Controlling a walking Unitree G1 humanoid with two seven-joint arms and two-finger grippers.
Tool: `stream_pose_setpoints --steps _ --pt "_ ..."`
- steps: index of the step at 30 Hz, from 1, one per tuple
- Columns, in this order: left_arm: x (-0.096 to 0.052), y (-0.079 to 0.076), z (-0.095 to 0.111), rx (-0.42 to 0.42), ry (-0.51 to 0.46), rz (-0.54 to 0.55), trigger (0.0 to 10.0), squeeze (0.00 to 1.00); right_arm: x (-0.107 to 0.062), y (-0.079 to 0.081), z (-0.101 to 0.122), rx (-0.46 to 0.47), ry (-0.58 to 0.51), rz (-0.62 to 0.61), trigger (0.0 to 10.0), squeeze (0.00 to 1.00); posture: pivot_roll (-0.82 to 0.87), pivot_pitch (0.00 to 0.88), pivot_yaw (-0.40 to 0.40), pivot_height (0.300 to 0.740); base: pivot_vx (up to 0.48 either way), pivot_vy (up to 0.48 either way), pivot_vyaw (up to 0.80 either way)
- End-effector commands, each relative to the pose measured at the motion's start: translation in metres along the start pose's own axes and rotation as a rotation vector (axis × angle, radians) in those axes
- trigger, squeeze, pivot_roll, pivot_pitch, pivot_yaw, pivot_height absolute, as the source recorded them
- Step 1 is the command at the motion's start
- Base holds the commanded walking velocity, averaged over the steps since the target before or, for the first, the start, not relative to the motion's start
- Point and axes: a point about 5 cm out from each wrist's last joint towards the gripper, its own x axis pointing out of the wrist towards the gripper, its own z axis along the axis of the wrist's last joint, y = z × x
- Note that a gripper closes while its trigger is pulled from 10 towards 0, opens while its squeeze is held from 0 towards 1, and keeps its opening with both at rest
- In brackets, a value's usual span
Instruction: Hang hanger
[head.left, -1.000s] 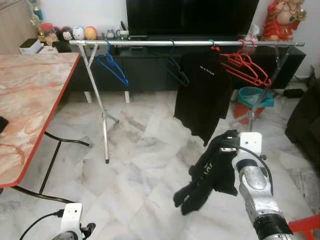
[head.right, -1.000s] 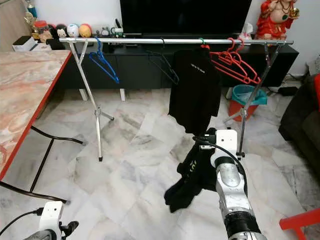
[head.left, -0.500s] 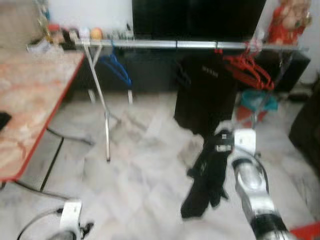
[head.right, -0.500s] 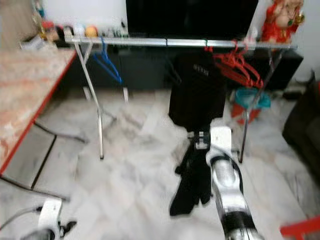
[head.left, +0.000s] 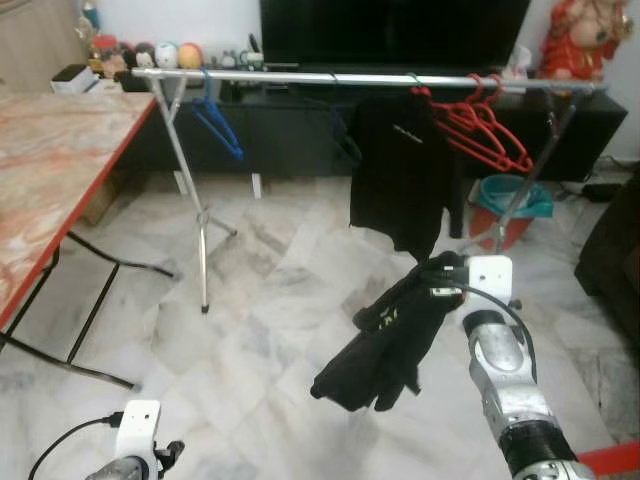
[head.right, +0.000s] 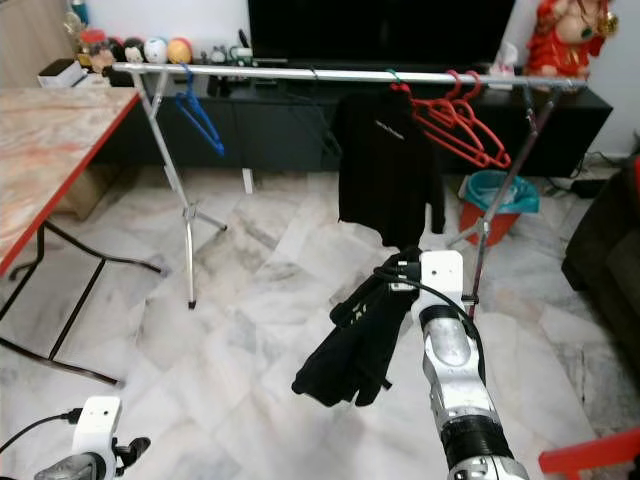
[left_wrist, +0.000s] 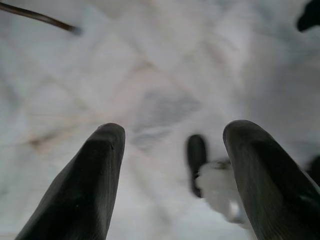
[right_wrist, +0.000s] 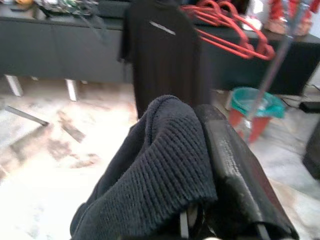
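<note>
1. Nearest the robot, the left gripper (left_wrist: 167, 170) hangs low over the pale marble floor (head.left: 260, 330). Its two black fingers (left_wrist: 85, 185) are spread wide and hold nothing. This arm looks idle.

2. Ahead and to the right, the right gripper (head.right: 400, 275) is raised at about mid-height, clamped on a dark knitted garment (head.right: 355, 340). The cloth drapes down and to the left from the fingers, well clear of the floor. Whether a hanger sits inside this garment cannot be told from these views.

3. Farther on stands a silver clothes rail (head.left: 300, 76) on thin crossed legs, running left to right across the room. The right gripper is still well short of it and below it.

4. On the rail, from its left end: a blue hanger (head.left: 218, 118), a dark hanger, a black T-shirt (head.left: 400, 170), then a cluster of red hangers (head.left: 480, 125) near the right end.

5. Judgement on doing the step well: keep the grip firm, walk closer, and raise the arm until the load tops the bar. Aim for the bare stretch between the blue hanger and the black T-shirt, so that nothing tangles with the red cluster. Approach slowly, as the hanging cloth may swing.

6. At the left edge stands a table (head.left: 50, 170) with a red rim.
</note>
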Motion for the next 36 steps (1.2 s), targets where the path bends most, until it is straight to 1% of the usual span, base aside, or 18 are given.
stream_pose_setpoints --steps 1,4,12,28,32,33,34,35,36 --pt "-0.001 0.003 -0.006 0.013 0.028 0.004 10.0 0.0 0.005 -0.002 0.015 0.016 -0.054 -0.012 10.0 0.0 0.05 0.0 -0.02 0.74 0.0 -0.442 0.0" --pt "-0.002 0.003 -0.007 0.015 0.03 0.002 10.0 0.0 0.005 -0.001 0.014 0.018 -0.053 -0.014 10.0 0.0 0.05 0.0 -0.019 0.74 0.0 -0.394 0.0" --pt "-0.002 0.003 -0.007 0.002 0.024 0.008 10.0 0.0 0.006 -0.002 0.015 0.042 -0.057 -0.019 10.0 0.0 0.05 0.0 -0.022 0.74 0.0 0.0 0.0" --pt "-0.002 0.003 -0.007 -0.009 0.016 0.016 10.0 0.0 0.005 -0.002 0.012 0.041 -0.047 -0.026 10.0 0.0 0.05 0.0 -0.025 0.74 0.0 0.0 0.0" --pt "-0.002 0.003 -0.007 -0.007 0.018 0.015 10.0 0.0 0.002 -0.007 0.005 0.044 -0.024 -0.061 10.0 0.0 0.05 0.0 -0.018 0.74 0.0 0.0 0.0" --pt "-0.002 0.004 -0.007 -0.006 0.018 0.014 10.0 0.0 0.0 -0.012 0.001 0.057 -0.007 -0.104 10.0 0.0 0.05 0.0 -0.015 0.74 0.0 0.0 0.0" --pt "-0.002 0.004 -0.007 -0.006 0.019 0.014 10.0 0.0 -0.001 -0.014 -0.001 0.063 -0.002 -0.12 10.0 0.0 0.05 0.0 -0.015 0.74 0.0 0.0 0.0" --pt "-0.002 0.004 -0.007 -0.005 0.018 0.013 10.0 0.0 -0.004 -0.02 -0.005 0.09 0.014 -0.172 10.0 0.0 0.05 0.0 -0.015 0.74 0.0 0.0 0.0" --pt "-0.002 0.004 -0.007 -0.005 0.018 0.014 10.0 0.0 -0.004 -0.022 -0.006 0.101 0.019 -0.187 10.0 0.0 0.05 0.0 -0.014 0.74 0.0 0.0 0.0"
